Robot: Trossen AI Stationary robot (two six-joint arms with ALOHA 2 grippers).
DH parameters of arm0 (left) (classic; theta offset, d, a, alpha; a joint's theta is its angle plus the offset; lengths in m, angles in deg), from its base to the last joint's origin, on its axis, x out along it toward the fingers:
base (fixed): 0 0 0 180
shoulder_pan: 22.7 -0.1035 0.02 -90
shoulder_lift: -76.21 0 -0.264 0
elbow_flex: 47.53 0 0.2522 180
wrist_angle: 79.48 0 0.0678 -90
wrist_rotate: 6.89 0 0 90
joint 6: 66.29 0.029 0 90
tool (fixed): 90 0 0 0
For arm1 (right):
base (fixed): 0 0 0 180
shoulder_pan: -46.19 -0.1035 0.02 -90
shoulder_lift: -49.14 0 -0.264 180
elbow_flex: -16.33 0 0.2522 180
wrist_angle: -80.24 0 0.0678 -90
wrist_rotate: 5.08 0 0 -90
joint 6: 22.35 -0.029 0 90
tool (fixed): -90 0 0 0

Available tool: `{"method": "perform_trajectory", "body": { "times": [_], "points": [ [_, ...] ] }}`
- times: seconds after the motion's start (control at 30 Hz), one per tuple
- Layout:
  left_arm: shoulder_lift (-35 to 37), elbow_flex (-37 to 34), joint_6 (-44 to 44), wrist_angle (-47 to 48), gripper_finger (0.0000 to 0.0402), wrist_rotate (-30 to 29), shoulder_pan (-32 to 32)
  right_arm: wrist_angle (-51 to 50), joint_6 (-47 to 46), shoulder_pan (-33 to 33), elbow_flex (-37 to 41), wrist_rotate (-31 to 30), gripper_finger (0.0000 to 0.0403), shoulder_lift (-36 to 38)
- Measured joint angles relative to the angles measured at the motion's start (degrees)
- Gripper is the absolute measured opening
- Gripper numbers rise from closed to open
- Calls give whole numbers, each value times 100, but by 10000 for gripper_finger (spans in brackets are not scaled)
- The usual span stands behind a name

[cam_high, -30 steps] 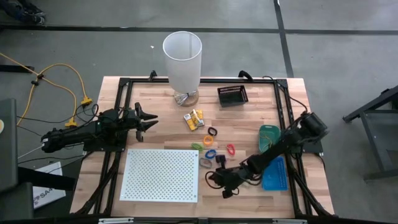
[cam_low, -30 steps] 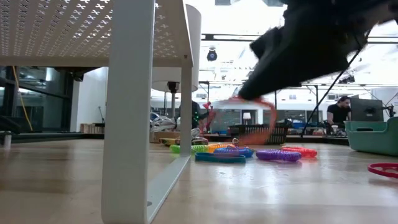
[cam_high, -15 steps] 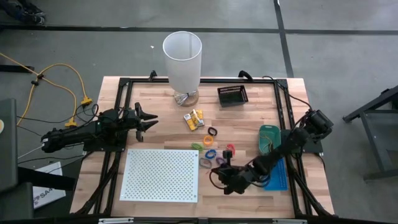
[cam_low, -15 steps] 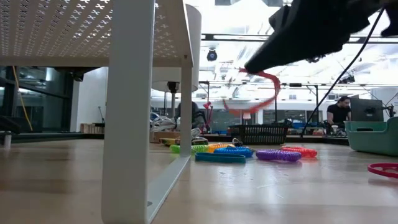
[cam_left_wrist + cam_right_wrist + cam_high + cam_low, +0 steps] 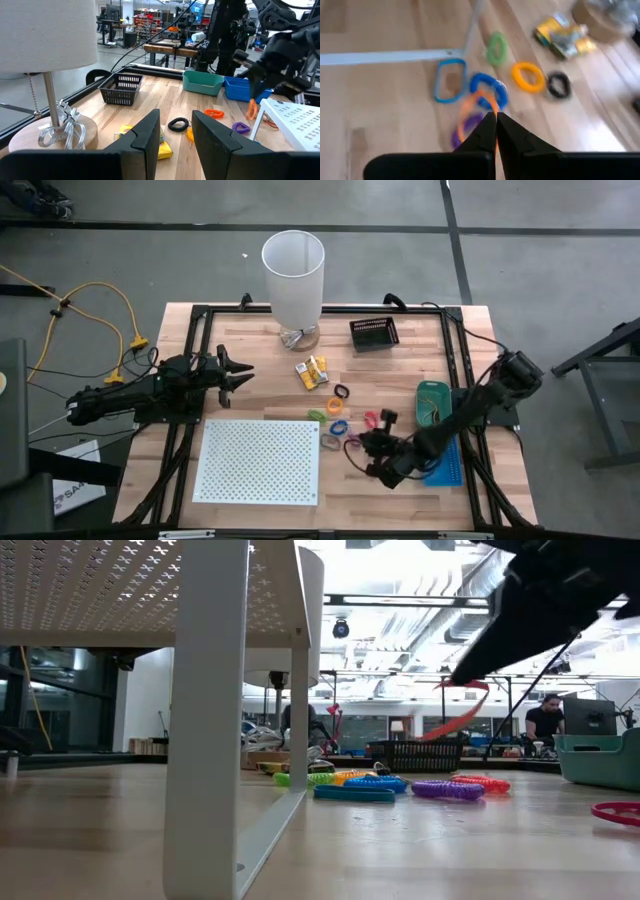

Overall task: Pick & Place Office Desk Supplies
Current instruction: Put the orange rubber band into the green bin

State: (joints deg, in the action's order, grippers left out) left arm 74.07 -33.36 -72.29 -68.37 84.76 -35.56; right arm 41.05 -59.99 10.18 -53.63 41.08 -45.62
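My right gripper (image 5: 364,443) hangs over the table's near-right part, shut on a thin orange-red rubber band (image 5: 463,708), above the loose supplies. On the wood lie a purple loop (image 5: 447,789), a blue loop (image 5: 338,426), a light-blue band (image 5: 450,80), green (image 5: 495,48), yellow (image 5: 528,76) and black (image 5: 558,84) loops, a pink loop (image 5: 371,420) and yellow packets (image 5: 312,372). My left gripper (image 5: 243,371) waits open at the table's left side, pointing level across the table. My right gripper pinches one side of the rubber band (image 5: 481,107) between its two shut fingertips. The fingers slant down toward the table's far left. The band hangs slack below them as a loop (image 5: 448,725), lifted clear of the table.
A white perforated board on legs (image 5: 260,460) stands at the near middle, and a white lamp (image 5: 294,275) at the far edge. A black basket (image 5: 374,333) sits far right. A green tray (image 5: 432,400) and a blue tray (image 5: 445,460) lie beside the right arm.
My right gripper has risen and gone toward the table's right edge, and its wrist has rolled and tipped. It has stayed shut on the rubber band, which now hangs higher above the loops on the table.
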Motion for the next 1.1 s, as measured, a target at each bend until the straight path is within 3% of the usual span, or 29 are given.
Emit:
{"method": "perform_trajectory", "body": {
  "times": [0.53,1.1],
  "points": [
    [2,0,0,-22,108,0,-2,-2932,-2978,39,2,135,3,793],
    [2,0,0,-22,108,0,-2,-5640,-5172,39,2,1478,3,1314]
  ]
}}
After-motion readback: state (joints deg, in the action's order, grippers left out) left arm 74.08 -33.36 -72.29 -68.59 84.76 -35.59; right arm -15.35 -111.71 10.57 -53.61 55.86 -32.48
